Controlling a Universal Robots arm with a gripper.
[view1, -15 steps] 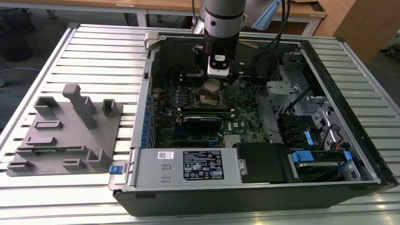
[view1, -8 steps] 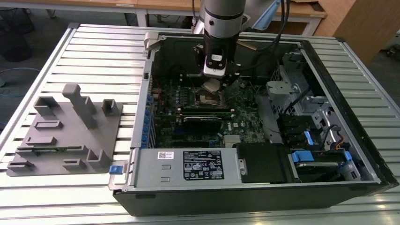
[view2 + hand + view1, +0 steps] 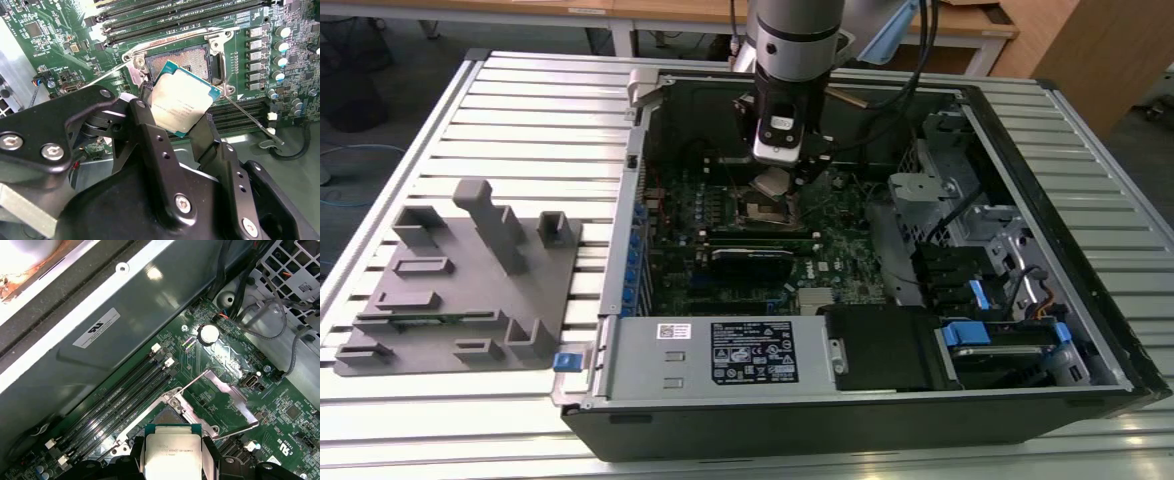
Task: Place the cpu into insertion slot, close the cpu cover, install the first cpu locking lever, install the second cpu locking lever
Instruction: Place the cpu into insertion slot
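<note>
Gripping the cpu [image 3: 182, 100] by two opposite edges, the gripper [image 3: 177, 112] has its black fingers [image 3: 143, 125] drawn in just to the chip's width. The chip hangs tilted, its silver top facing the camera in both wrist views. Just below it lies the insertion slot [image 3: 192, 57], bare, with the chip held above it. Beyond, the cpu cover [image 3: 230, 390] stands swung open beside the slot. Farther out is the green motherboard [image 3: 841, 260], inside the open computer case [image 3: 854, 430] on a slatted table [image 3: 520, 100].
</note>
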